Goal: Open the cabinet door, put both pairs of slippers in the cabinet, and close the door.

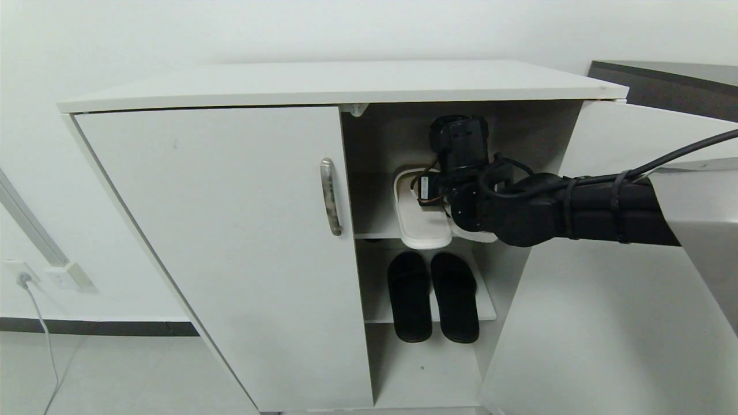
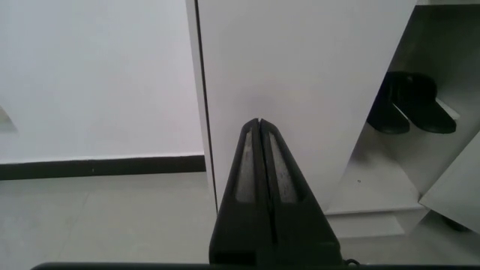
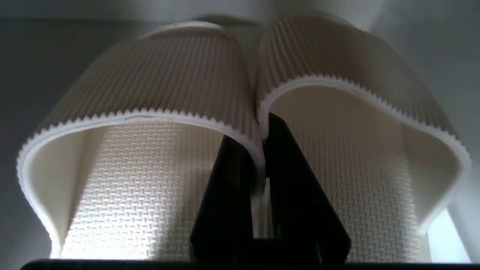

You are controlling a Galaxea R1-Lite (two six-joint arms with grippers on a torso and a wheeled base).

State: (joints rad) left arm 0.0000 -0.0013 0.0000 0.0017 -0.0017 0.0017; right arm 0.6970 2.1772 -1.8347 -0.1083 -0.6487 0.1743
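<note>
Smooth white cabinet [image 1: 219, 230]: right fingers [image 3: 225, 196] pinch ribbed cream slippers [image 3: 150, 112].

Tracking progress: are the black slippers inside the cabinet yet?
Inside: the black slippers lie side by side on the lower shelf of the cabinet.

Right arm [image 1: 576, 210] is chunky matte blk w/ a blk cable [image 1: 686, 151] strapped along it by ties, and left gripper [image 2: 259, 127] has slim blk fingers [image 2: 279, 180] w/ grey pads [image 2: 244, 180].
</note>
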